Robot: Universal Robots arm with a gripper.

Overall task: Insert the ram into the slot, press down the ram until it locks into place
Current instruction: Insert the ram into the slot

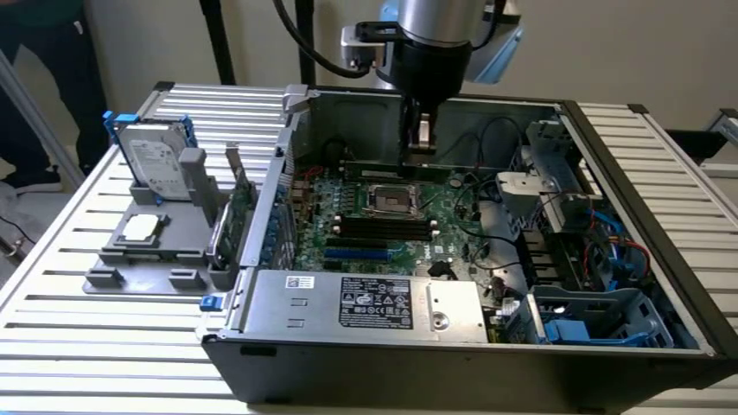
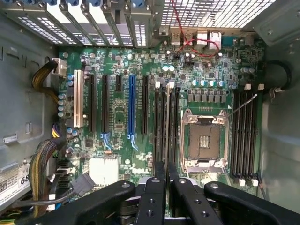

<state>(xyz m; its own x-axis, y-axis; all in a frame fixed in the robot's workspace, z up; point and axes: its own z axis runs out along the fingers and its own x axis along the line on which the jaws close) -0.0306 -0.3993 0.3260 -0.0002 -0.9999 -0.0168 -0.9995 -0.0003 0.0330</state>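
My gripper (image 1: 417,149) hangs inside the open computer case, shut on the ram (image 1: 386,168), a thin green stick held level above the motherboard (image 1: 317,246). In the wrist view the ram (image 2: 166,126) shows edge-on, running away from my gripper (image 2: 166,169). There it lines up with a bank of black slots (image 2: 157,122) beside the metal CPU socket (image 2: 205,140). I cannot tell whether it touches them. Those slots (image 1: 381,227) lie on the near side of the CPU socket (image 1: 392,201) in the exterior view. A second bank of slots (image 2: 246,136) sits on the socket's other side.
The case walls (image 1: 645,216) enclose the board. A silver power supply (image 1: 358,303) lies in front, and a drive cage with blue parts (image 1: 594,316) and cables stands at the exterior view's right. At the left, outside the case, a hard drive (image 1: 155,160) rests on a grey stand (image 1: 144,238).
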